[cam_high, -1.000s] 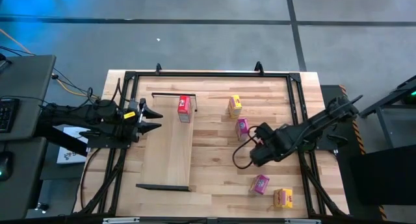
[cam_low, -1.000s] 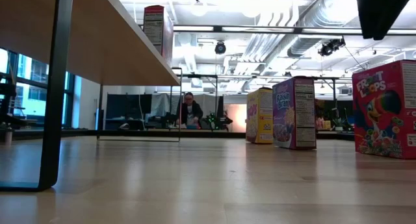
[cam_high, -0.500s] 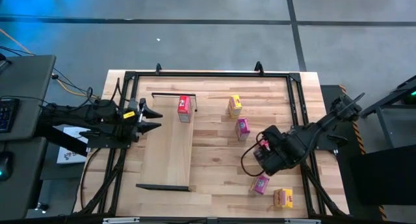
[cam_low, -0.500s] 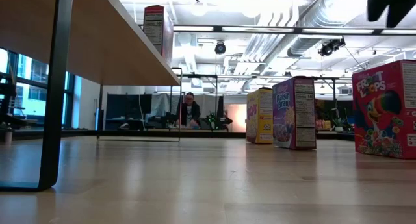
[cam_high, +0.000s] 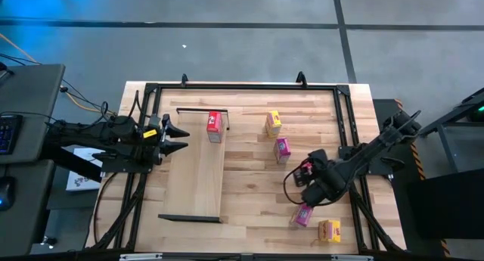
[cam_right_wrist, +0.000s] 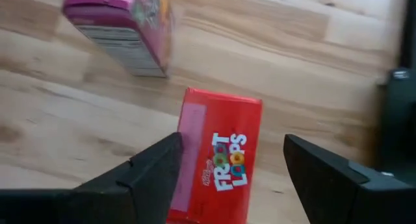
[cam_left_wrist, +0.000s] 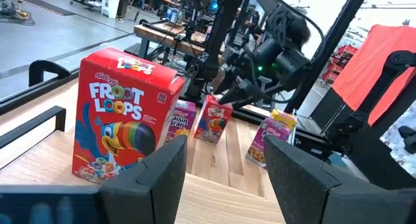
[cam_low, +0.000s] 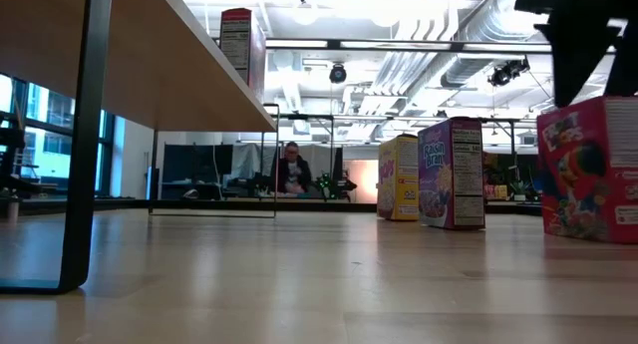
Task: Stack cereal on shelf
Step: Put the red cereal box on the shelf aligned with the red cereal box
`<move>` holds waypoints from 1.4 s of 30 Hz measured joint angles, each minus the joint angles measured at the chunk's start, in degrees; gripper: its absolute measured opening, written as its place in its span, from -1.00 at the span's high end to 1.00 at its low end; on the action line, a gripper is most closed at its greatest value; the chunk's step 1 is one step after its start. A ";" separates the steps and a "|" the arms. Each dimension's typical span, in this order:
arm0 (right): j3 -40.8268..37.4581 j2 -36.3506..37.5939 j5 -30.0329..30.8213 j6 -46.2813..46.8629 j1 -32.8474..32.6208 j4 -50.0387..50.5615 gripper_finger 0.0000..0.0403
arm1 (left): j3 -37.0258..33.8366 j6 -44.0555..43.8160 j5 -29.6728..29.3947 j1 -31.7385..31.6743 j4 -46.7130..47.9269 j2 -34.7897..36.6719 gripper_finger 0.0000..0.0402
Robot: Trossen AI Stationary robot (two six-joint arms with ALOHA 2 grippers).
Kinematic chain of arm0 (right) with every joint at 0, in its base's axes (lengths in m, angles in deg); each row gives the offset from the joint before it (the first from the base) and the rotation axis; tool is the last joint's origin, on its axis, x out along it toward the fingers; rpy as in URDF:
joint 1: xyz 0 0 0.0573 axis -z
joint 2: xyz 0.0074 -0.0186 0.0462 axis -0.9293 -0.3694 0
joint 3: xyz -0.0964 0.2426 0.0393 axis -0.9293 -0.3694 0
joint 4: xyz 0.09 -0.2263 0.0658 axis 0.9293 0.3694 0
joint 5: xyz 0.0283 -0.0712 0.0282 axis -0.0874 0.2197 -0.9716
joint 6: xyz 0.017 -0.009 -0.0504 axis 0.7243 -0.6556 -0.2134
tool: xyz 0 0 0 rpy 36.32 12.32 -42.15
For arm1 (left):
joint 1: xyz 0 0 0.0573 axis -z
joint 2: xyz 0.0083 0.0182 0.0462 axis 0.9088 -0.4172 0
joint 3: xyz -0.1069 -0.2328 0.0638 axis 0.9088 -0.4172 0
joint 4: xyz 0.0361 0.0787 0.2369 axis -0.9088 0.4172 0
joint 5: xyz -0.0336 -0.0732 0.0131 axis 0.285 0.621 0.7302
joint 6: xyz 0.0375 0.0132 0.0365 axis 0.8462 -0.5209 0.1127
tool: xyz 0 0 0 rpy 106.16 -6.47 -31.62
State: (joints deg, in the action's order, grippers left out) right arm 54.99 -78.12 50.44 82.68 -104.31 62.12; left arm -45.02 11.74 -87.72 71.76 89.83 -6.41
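The box the right arm is after is a small red Froot Loops carton point(cam_right_wrist: 221, 160) standing on the tabletop point(cam_high: 249, 215) right of the middle, about halfway front to back, and in the right wrist view it sits squarely between that arm's two spread fingers, its top panel facing the camera. In the high view the right gripper point(cam_high: 308, 200) hovers directly over it, jaws apart and holding nothing yet. Such a box is likely light, thin-walled cardboard: stiff along its edges but easily dented on the broad printed faces, and tall enough to tip if nudged from one side. The best hold looks to be across the two narrow sides near the top, squeezed only gently. A magenta box stands just beside it toward the front edge, with a yellow box farther off, a pink box point(cam_high: 282, 149) and another yellow box point(cam_high: 273, 123) stand farther back, and a magenta carton point(cam_right_wrist: 123, 26) shows beyond the red one in the right wrist view. On the shelf point(cam_high: 195, 178), the pale panel at the table's left, one red box point(cam_high: 215, 126) already stands at the far end. The left gripper point(cam_high: 174, 138) waits beside the shelf's far left edge with its fingers open and empty.
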 joint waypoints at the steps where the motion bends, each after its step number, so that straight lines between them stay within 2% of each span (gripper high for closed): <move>1: -0.18 0.02 0.40 -0.32 -0.01 -1.41 -0.33 | 0.00 0.05 -0.13 0.00 0.00 0.00 0.02; 7: -0.18 0.02 0.97 -2.34 0.01 -4.14 -0.33 | 0.00 1.02 -2.41 0.00 0.00 0.00 0.02; 18: -0.05 0.26 -0.43 -2.08 -0.01 0.52 -0.33 | 0.00 1.09 -2.42 -0.02 0.02 0.00 0.02; 29: -0.05 4.52 1.01 -2.51 -0.10 -1.18 -0.33 | 0.00 1.17 -2.58 -0.01 0.02 0.00 0.02; 42: -0.13 -0.14 0.99 -4.04 0.01 -0.62 -0.33 | 0.00 1.11 -2.58 -0.02 0.07 0.00 0.02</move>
State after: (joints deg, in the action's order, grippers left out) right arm 54.85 -78.27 51.44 78.64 -104.31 61.49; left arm -45.02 12.85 -90.29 71.74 89.90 -6.41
